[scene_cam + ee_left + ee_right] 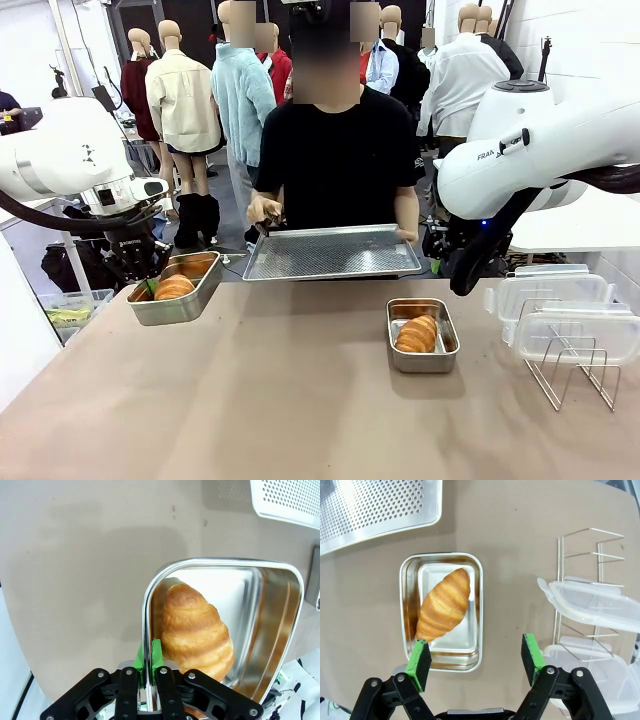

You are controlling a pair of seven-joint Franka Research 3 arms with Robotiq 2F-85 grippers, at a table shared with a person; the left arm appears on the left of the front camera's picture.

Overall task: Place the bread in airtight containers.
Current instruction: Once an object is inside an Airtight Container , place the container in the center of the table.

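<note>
My left gripper (148, 287) (149, 656) is shut on the rim of a steel airtight container (190, 305) (272, 625). It holds the container just above the table's far left corner. One bread croissant (174, 288) (194, 630) lies inside it. A second container (421, 360) (409, 605) sits on the table right of centre with another croissant (417, 333) (444, 605) in it. My right gripper (476, 655) hovers open above that container's near right corner, touching nothing.
A person at the far side holds a perforated metal tray (333, 252) (370, 505) in both hands. Clear plastic lids (565, 320) (590, 605) rest on a wire rack (575, 375) (590, 535) at the right. Bare brown table (280, 400) spreads in front.
</note>
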